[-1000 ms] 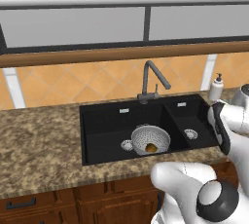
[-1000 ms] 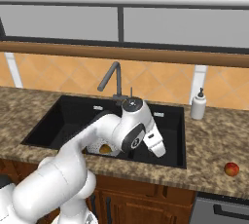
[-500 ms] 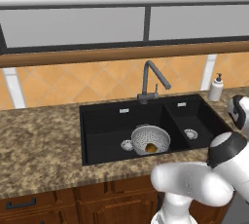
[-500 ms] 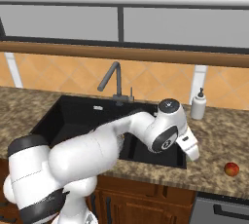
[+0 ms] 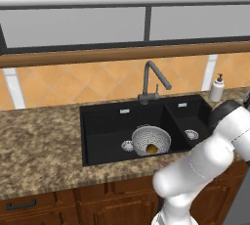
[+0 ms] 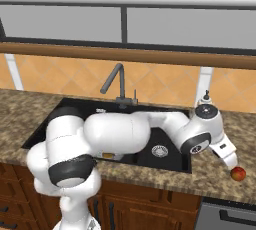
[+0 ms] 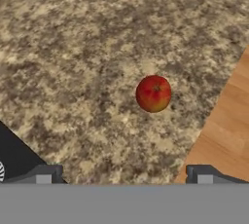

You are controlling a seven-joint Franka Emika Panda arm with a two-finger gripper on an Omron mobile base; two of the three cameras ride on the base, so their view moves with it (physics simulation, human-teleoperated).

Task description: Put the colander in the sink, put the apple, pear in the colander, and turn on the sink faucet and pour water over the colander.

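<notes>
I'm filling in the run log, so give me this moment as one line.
colander: in sink, holding pear | apple: on counter, untouched | hand: open, above apple | faucet: no water

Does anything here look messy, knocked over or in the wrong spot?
Nothing is spilled, tipped or broken. The colander sits upright in the sink's larger basin with a yellowish-brown pear inside. The one stray is the apple, alone on the granite counter right of the sink, near the front edge, with the open gripper reaching toward it.
</notes>
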